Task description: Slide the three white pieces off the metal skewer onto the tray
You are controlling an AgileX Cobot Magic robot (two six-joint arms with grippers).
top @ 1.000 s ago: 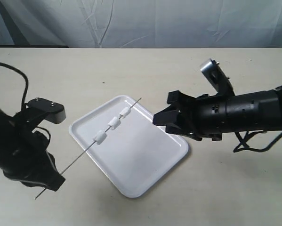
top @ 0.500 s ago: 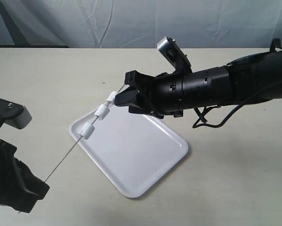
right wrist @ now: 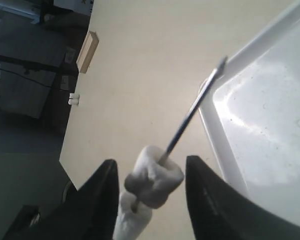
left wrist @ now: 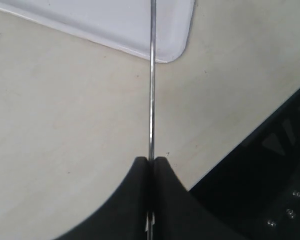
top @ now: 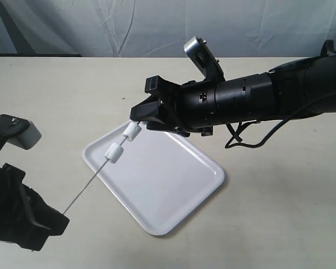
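Over the 10 o'clock corner of the tray, the metal skewer slanted up toward 1 o'clock with the white pieces threaded on it, clear of the tray. Left gripper clenched its low end; right gripper was released, fingers straddling the top piece.

No lettering can be read in any view.

The tray, the metal skewer and the white pieces show plain, unmarked surfaces. The black shells of the left gripper and the right gripper carry no legible label, brand or number. The silver bracket on the right arm looks bare too. In the right wrist view, the tan block far off is too blurred to tell if it bears a mark.
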